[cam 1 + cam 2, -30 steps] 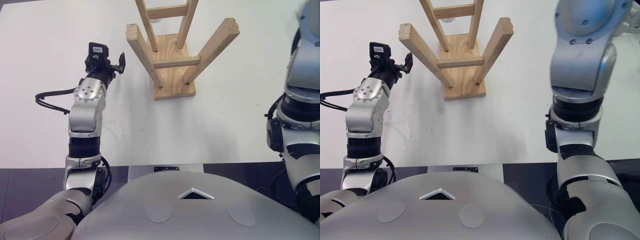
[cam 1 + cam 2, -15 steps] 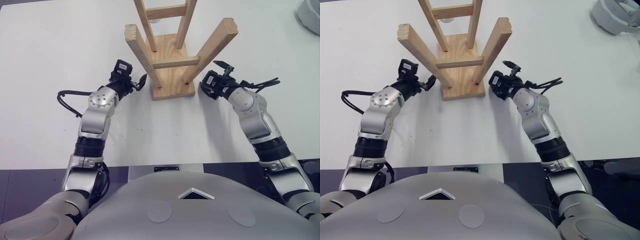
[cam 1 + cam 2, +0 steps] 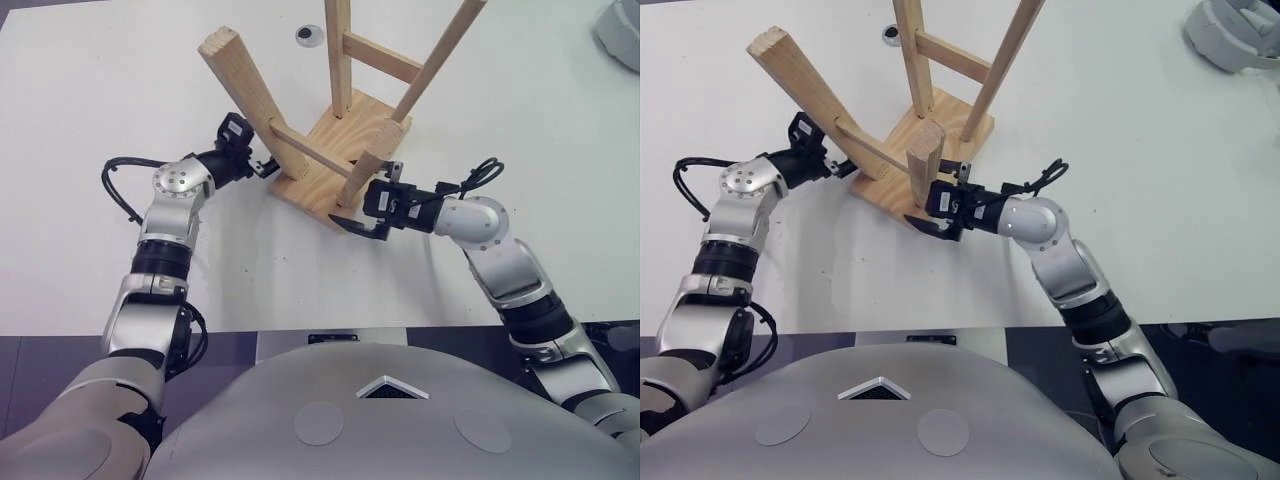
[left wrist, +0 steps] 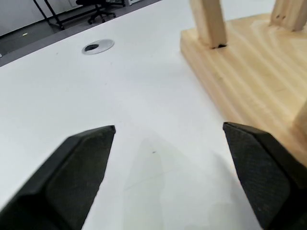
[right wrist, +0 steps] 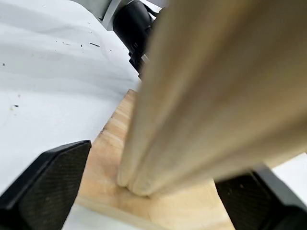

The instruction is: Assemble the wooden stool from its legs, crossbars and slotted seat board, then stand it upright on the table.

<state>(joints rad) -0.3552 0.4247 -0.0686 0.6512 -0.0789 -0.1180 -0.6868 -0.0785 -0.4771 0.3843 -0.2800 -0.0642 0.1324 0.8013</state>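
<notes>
Pale wooden stool is assembled and stands inverted on the white table, rectangular seat board flat down, legs up. Right gripper is at the stool's 6 o'clock, fingers apart on either side of the near leg at its foot, not visibly clamped. Left gripper is low at 9 o'clock, spread wide over bare tabletop just beside the board edge. Round dark grommet sits at 11 o'clock.

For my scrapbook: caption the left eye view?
Left gripper and right gripper flank the upside-down stool on the table.
</notes>
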